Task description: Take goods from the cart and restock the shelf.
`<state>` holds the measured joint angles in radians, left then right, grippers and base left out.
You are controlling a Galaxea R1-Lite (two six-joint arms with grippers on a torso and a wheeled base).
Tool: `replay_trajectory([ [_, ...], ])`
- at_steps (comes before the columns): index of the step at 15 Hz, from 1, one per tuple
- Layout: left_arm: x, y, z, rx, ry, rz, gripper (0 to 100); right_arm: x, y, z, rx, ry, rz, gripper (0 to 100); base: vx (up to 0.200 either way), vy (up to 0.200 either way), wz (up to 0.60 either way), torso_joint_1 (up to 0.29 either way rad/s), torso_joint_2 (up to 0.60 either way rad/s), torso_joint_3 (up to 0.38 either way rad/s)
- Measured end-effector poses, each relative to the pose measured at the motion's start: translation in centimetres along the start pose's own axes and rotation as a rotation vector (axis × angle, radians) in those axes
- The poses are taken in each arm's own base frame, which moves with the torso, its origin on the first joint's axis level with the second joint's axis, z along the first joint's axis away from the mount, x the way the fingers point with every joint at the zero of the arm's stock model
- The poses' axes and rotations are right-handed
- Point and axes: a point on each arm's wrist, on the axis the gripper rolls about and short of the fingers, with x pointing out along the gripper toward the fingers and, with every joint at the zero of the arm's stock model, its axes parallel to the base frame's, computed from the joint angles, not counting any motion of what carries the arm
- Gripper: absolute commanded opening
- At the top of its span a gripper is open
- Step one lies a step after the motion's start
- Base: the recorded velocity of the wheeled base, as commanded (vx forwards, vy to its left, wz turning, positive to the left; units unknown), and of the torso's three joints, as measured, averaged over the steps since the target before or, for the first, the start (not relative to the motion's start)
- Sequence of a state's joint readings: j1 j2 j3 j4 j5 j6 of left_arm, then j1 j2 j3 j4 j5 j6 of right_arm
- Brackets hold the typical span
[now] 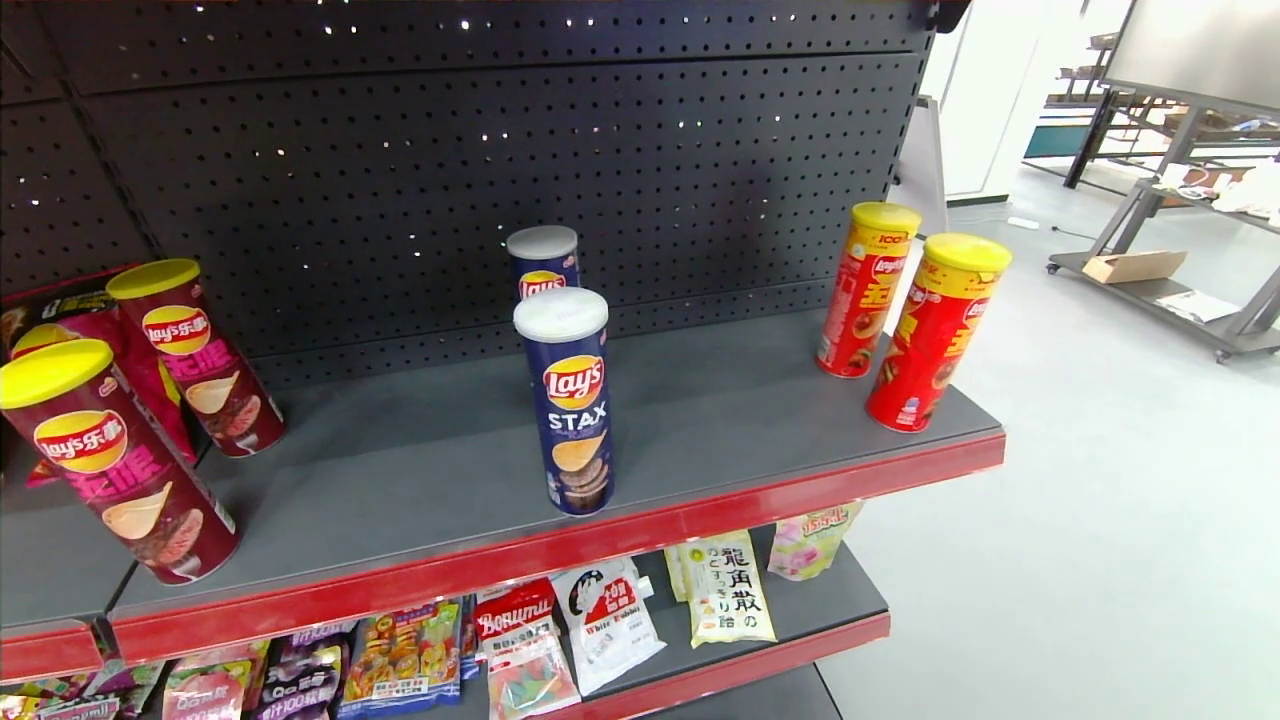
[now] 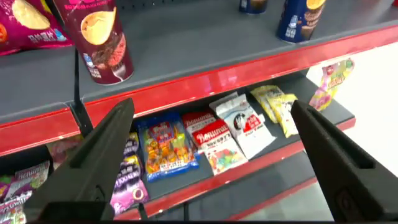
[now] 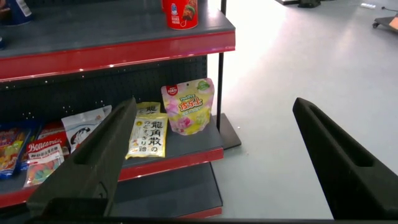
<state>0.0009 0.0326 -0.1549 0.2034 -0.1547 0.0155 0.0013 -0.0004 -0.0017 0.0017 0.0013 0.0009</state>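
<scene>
The grey shelf (image 1: 420,470) with a red front edge carries several chip cans. Two maroon cans (image 1: 110,460) (image 1: 195,355) stand at its left, two navy cans (image 1: 570,400) (image 1: 543,262) one behind the other in the middle, and two red cans (image 1: 935,330) (image 1: 865,290) at its right end. My left gripper (image 2: 211,107) hangs open and holds nothing, in front of the lower shelf (image 2: 249,171) below a maroon can (image 2: 99,37). My right gripper (image 3: 216,102) is open too, with nothing in it, facing the lower shelf's right end (image 3: 186,158) beneath a red can (image 3: 181,12).
Snack bags (image 1: 610,620) lie in a row on the lower shelf. A black pegboard (image 1: 480,150) backs the shelves. Open grey floor (image 1: 1100,520) lies to the right. A metal trolley (image 1: 1180,290) with a cardboard box (image 1: 1133,266) stands far right.
</scene>
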Motion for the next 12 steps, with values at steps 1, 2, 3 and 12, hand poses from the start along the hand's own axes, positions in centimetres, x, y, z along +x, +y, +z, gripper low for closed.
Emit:
replay_trajectory([
  [1,-0.05,-0.01,-0.18,0.001,-0.006,0.000,100,0.00,0.00,0.00,-0.001,0.000,0.000,100,0.000,0.000,0.60,-0.002,0.00,0.002],
  [2,-0.10,-0.02,-0.27,0.002,-0.013,0.000,100,0.00,0.00,0.00,0.000,0.000,0.000,100,0.000,0.000,0.60,0.002,0.00,-0.007],
  [3,-0.09,-0.02,-0.40,0.002,-0.014,0.001,100,0.00,0.00,-0.01,-0.001,0.001,0.000,100,0.000,0.000,0.60,0.012,0.00,-0.002],
  [12,0.32,0.03,-1.07,0.002,-0.026,0.001,100,0.00,0.00,0.00,-0.003,0.000,0.004,100,0.000,0.000,0.20,0.001,0.00,0.000],
])
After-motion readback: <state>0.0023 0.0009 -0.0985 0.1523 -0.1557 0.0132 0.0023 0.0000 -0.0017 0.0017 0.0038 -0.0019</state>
